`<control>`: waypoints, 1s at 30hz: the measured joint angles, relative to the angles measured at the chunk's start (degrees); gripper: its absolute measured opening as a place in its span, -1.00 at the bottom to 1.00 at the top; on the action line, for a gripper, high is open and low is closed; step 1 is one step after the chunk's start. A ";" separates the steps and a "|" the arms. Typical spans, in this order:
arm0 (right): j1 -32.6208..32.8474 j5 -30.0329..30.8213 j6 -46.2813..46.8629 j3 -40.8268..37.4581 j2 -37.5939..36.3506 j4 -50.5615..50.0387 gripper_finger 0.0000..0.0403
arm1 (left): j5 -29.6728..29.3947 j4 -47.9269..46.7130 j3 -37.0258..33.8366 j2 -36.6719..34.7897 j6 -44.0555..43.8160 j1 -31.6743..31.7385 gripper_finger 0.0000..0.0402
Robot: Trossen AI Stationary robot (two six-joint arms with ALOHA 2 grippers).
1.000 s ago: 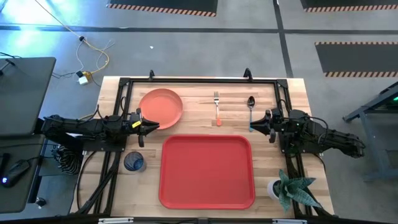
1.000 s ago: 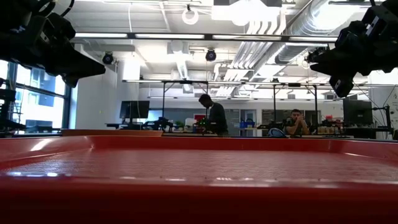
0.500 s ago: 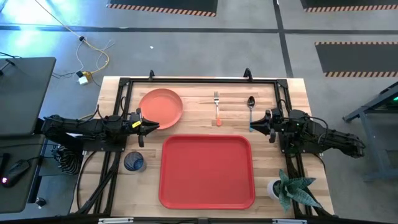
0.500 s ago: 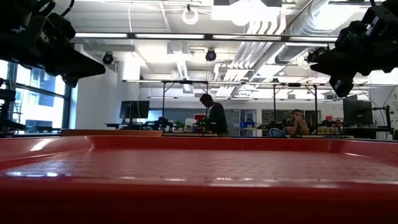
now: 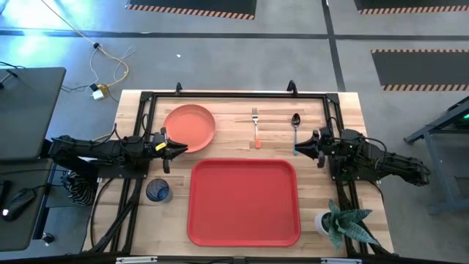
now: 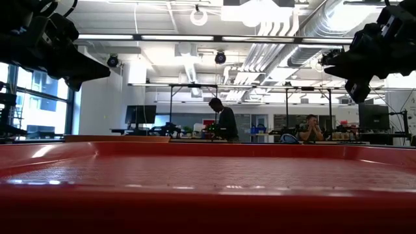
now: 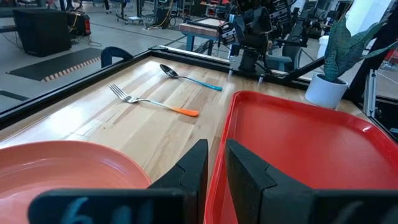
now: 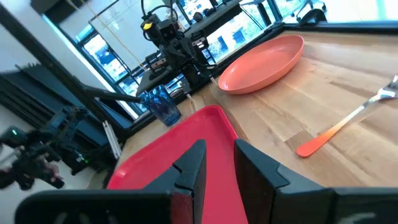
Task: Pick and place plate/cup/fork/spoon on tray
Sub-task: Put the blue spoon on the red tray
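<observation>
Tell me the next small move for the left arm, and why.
Probably ease the left gripper forward to the near rim of the plate. The tray holds nothing yet, the plate lies on the table right ahead of that gripper, and its narrowly parted fingers hold nothing. The right gripper waits by the spoon.

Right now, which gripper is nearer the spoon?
Right. The right gripper sits just beside the spoon, near its blue handle end. The left gripper is across the table by the plate, with the fork in between.
</observation>
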 joint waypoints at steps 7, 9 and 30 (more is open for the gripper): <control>0.00 3.11 5.72 -0.02 0.02 -0.09 -0.63 | -1.49 0.53 0.00 0.00 -0.03 0.00 -0.77; 0.00 3.80 5.98 -0.02 0.00 -0.04 -0.63 | -2.31 2.08 0.00 0.00 -0.68 0.00 -0.77; 0.00 28.39 -3.55 -0.04 0.00 31.39 -0.63 | -13.06 20.24 0.02 -0.02 -9.07 0.00 -0.77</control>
